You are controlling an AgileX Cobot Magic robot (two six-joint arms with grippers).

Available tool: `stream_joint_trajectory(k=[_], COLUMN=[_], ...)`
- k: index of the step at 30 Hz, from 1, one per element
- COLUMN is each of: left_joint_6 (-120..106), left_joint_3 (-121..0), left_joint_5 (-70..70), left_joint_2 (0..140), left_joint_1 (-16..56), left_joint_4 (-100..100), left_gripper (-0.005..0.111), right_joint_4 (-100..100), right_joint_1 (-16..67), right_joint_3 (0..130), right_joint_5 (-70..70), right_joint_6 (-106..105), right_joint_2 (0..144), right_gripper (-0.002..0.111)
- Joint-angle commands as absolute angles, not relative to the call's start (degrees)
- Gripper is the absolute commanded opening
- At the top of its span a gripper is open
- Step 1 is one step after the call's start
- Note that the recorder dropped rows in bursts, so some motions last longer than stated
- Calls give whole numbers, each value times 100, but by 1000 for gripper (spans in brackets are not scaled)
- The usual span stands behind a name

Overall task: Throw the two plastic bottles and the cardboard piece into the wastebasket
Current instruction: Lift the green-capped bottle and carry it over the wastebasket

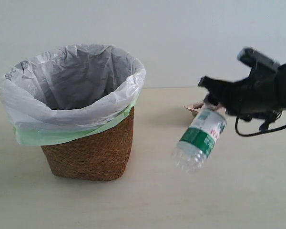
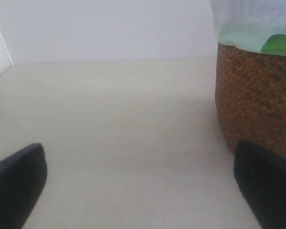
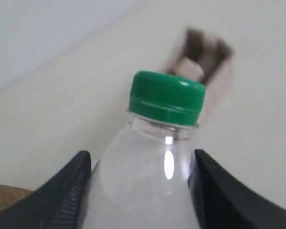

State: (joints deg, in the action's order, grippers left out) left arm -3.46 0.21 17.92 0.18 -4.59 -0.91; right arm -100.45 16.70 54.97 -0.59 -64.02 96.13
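Pinches in the right claw point(image 3: 140, 164) a clear plastic bottle point(image 1: 200, 138) with green cap and green-and-white label, tilted, aloft right of the brown woven wicker wastebasket point(image 1: 93, 152). Shows the tan moulded-pulp cardboard piece point(image 1: 194, 107) on the table point(image 1: 148, 200) just beyond. Holds the left claw point(image 2: 140, 176) spread, low beside the wastebasket.

Tilted green-label bottle point(image 1: 200, 139) aloft, base down, right of bag-lined wicker wastebasket point(image 1: 88, 152); cardboard piece point(image 1: 195, 108) behind bottle.

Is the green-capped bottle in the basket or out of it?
Out. The bottle hangs tilted in the right gripper, in the air beside the basket, not over its rim.
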Motion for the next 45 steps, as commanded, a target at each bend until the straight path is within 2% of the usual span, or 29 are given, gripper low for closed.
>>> stream_joint_trajectory(k=[1, 4, 8, 9, 14, 17, 20, 25, 28, 30, 38, 41, 45], left_joint_6=[-296, -296, -296, -296, -296, -296, -296, -296, -296, -296, -296, -296, -296], left_joint_3=[0, 0, 0, 0, 0, 0, 0, 0, 0, 0, 0, 0, 0], left_joint_5=[1752, 1752, 1752, 1752, 1752, 1752, 1752, 1752, 1752, 1752, 1752, 1752, 1752], left_joint_2=[0, 0, 0, 0, 0, 0, 0, 0, 0, 0, 0, 0, 0], left_joint_1=[-420, -420, -420, -420, -420, -420, -420, -420, -420, -420, -420, -420, -420], left_joint_4=[-102, -102, -102, -102, -102, -102, -102, -102, -102, -102, -102, -102, -102], left_gripper=[108, 108, 108, 108, 108, 108, 108, 108, 108, 108, 108, 108, 108], right_joint_4=[-9995, -9995, -9995, -9995, -9995, -9652, -8971, -7157, -7139, -7185, -7409, -7447, -7423], right_joint_1=[1659, 1659, 1659, 1659, 1667, 1667, 1877, 2649, 3265, 3533, 4148, 4468, 4804], right_joint_3=[6044, 6752, 7217, 7206, 7206, 7206, 7206, 7148, 7148, 7148, 7148, 7201, 7666], right_joint_5=[-338, -1713, -3332, -3567, -4137, -4462, -3722, -1368, 323, 908, 1066, 1032, 331], right_joint_6=[-8298, -9245, -10332, -10909, -11028, -12161, -12177, -12177, -12161, -12024, -10860, -9516, -8265], right_joint_2=[8246, 7556, 7521, 7550, 7726, 7800, 7792, 7809, 7921, 8003, 8275, 8252, 8182], right_gripper=[0, 0, 0, 0, 0, 0, 0, 0, 0, 0, 0, 0, 0])
